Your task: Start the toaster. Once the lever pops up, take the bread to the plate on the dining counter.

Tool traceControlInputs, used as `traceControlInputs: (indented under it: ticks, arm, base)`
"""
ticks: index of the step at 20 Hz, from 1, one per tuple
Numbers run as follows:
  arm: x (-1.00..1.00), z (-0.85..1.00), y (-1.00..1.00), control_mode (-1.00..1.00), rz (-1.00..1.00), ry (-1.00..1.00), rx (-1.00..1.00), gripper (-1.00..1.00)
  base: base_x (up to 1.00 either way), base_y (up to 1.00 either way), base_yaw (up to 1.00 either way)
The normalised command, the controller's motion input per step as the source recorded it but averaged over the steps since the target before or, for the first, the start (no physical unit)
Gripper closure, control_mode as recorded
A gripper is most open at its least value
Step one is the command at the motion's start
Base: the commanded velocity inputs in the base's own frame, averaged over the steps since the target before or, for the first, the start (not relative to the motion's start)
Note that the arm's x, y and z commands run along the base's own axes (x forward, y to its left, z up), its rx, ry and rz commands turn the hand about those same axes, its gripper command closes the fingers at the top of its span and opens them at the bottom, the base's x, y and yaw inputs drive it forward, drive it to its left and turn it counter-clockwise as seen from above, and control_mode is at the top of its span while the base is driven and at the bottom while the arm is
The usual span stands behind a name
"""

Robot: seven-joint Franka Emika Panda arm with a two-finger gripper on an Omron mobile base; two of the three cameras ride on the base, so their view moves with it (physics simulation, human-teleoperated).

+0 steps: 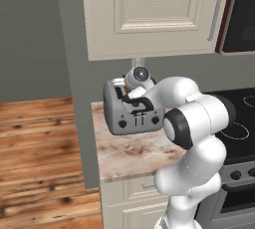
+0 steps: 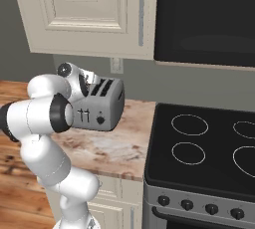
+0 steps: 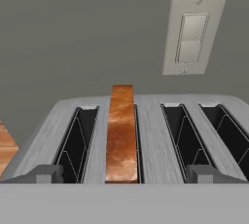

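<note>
Gripper wide apart, holding nothing, hovers over toaster top; bread stands upright in 2nd slot at 12 o'clock, betw fingertips, prob lined up for pulling out

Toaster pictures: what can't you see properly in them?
- The toaster front: in the left base view the arm covers part of it, so the levers' height is unclear.
- The bread: in the hand view just its top edge sticks out of a slot; the rest is inside.
- The end effector: its tips sit at the hand view's bottom edge, cut off.
- The stove: its right side runs off the right base view.
</note>
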Motion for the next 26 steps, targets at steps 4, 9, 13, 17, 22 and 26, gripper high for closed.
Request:
traceControlInputs:
  ticks: [4,9,13,17,22,26]
  arm:
    - [0.00,-0.03,0.00,-1.00,0.00,0.02,0.00,-1.00]
    - [0.03,-0.05,0.00,-1.00,0.00,0.02,0.00,-1.00]
    - [0.06,-0.03,0.00,-1.00,0.00,0.01,0.00,-1.00]
    - [0.08,0.00,0.00,-1.00,0.00,0.00,0.00,-1.00]
    - [0.00,0.00,0.00,-1.00,0.00,0.01,0.00,-1.00]
    - [0.00,0.00,0.00,-1.00,0.00,0.01,0.00,1.00]
  base:
    - [0.00,0.00,0.00]
    - [0.00,0.00,0.00]
    - [0.00,0.00,0.00]
    - [0.00,0.00,0.00]
    - [0.00,0.00,0.00]
    - [0.00,0.00,0.00]
